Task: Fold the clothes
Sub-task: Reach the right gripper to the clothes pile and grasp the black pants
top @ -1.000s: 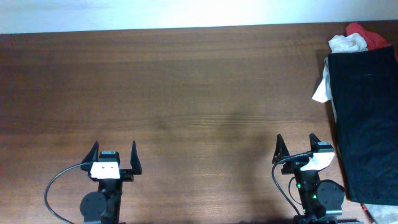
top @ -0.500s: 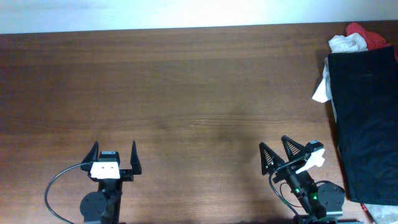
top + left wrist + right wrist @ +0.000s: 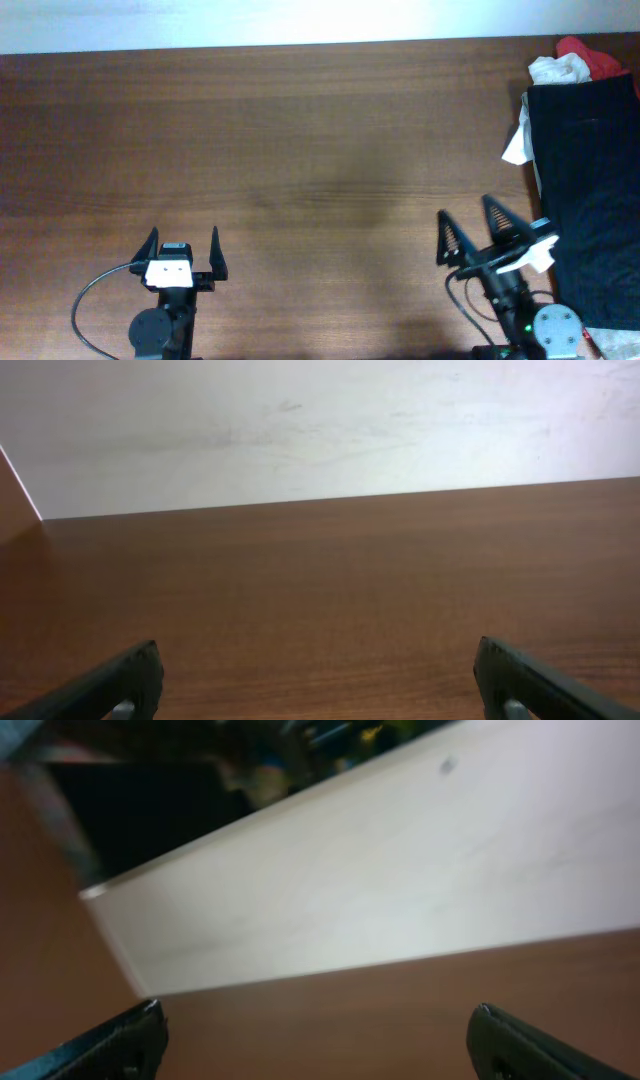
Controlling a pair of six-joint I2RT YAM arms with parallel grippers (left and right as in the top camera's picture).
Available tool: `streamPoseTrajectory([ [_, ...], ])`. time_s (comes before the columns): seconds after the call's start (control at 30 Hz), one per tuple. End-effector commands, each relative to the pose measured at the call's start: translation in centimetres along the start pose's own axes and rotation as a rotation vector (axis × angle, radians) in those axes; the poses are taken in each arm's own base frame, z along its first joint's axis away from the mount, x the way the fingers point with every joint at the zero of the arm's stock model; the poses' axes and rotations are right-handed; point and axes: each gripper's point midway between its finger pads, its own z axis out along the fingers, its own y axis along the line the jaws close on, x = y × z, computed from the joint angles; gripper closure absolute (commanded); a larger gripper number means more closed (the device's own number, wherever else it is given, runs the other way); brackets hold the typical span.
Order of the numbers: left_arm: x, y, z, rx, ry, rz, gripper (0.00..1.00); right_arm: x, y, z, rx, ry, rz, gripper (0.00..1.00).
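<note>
A black garment (image 3: pixel 590 190) lies flat at the table's right edge, on top of a pile with white cloth (image 3: pixel 560 70) and red cloth (image 3: pixel 598 60) at its far end. My right gripper (image 3: pixel 468 222) is open and empty, raised and tilted, just left of the black garment. My left gripper (image 3: pixel 184 242) is open and empty near the front left, far from the clothes. The left wrist view shows only bare wood between its fingers (image 3: pixel 320 680). The right wrist view is tilted and shows wood and wall between its fingers (image 3: pixel 318 1040).
The brown wooden table (image 3: pixel 300 150) runs to a pale wall at the back. A grey cable (image 3: pixel 90 300) loops beside the left arm's base. A bit of white cloth (image 3: pixel 516 148) sticks out left of the black garment.
My right gripper has risen and swung, first tilting left, now shifted right toward the black garment. The left arm has not moved. The clothes are unchanged.
</note>
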Motion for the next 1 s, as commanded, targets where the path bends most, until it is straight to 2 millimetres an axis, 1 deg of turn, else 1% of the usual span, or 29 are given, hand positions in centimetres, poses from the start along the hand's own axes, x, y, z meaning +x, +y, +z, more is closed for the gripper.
streamPoseTrajectory([
  [0.0,0.2,0.2,0.0,-0.012,0.002,0.012,0.01,-5.3,-2.0,3.0,0.178,-0.016,-0.134,0.01],
  [0.03,0.2,0.3,0.0,-0.013,0.002,0.012,0.01,-5.9,-2.7,4.5,0.217,0.024,-0.142,0.01],
  [0.1,0.2,0.3,0.0,-0.013,0.002,0.012,0.01,-6.4,-4.5,7.9,0.289,0.131,-0.158,0.01],
  [0.13,0.2,0.2,0.0,-0.012,0.002,0.012,0.01,-6.2,-5.6,9.6,0.328,0.194,-0.176,0.01],
  [0.17,0.2,0.3,0.0,-0.012,0.002,0.012,0.01,-6.1,-6.6,10.8,0.361,0.240,-0.193,0.01],
  [0.2,0.2,0.2,0.0,-0.012,0.002,0.012,0.01,-5.9,-7.9,12.1,0.404,0.297,-0.208,0.01],
  [0.23,0.2,0.3,0.0,-0.012,0.002,0.012,0.01,-5.6,-9.7,13.4,0.455,0.368,-0.227,0.01],
  [0.27,0.2,0.2,0.0,-0.012,0.002,0.012,0.01,-5.3,-11.5,14.5,0.505,0.434,-0.240,0.01],
  [0.37,0.2,0.2,0.0,-0.012,0.002,0.012,0.01,-4.5,-16.2,16.5,0.630,0.559,-0.224,0.01],
  [0.4,0.2,0.2,0.0,-0.012,0.002,0.012,0.01,-3.8,-18.0,17.1,0.667,0.598,-0.214,0.01],
  [0.5,0.2,0.2,0.0,-0.012,0.002,0.012,0.01,-2.5,-21.9,18.0,0.707,0.653,-0.260,0.01],
  [0.57,0.2,0.2,0.0,-0.012,0.002,0.012,0.01,-1.1,-26.8,17.3,0.831,0.687,-0.293,0.01],
  [0.6,0.2,0.2,0.0,-0.012,0.002,0.012,0.01,-0.3,-28.8,16.8,0.883,0.710,-0.312,0.01],
  [0.63,0.2,0.2,0.0,-0.012,0.002,0.012,0.01,0.5,-30.2,16.5,0.914,0.736,-0.323,0.01],
  [0.7,0.2,0.2,0.0,-0.012,0.002,0.012,0.01,3.4,-33.2,16.2,0.944,0.802,-0.320,0.01],
  [0.73,0.2,0.2,0.0,-0.012,0.002,0.012,0.01,4.5,-34.2,16.3,0.943,0.829,-0.336,0.01],
  [0.77,0.2,0.2,0.0,-0.012,0.002,0.012,0.01,5.1,-34.8,16.3,0.946,0.841,-0.346,0.01],
  [0.8,0.2,0.2,0.0,-0.012,0.002,0.012,0.01,6.1,-36.0,16.1,0.973,0.867,-0.382,0.01],
  [0.83,0.2,0.3,0.0,-0.013,0.002,0.012,0.01,7.0,-37.8,15.5,1.050,0.885,-0.420,0.01],
  [0.9,0.2,0.2,0.0,-0.012,0.002,0.012,0.01,7.9,-39.0,15.4,1.086,0.894,-0.437,0.01],
  [0.97,0.2,0.2,0.0,-0.012,0.002,0.012,0.01,9.3,-39.9,15.7,1.072,0.917,-0.461,0.00],
])
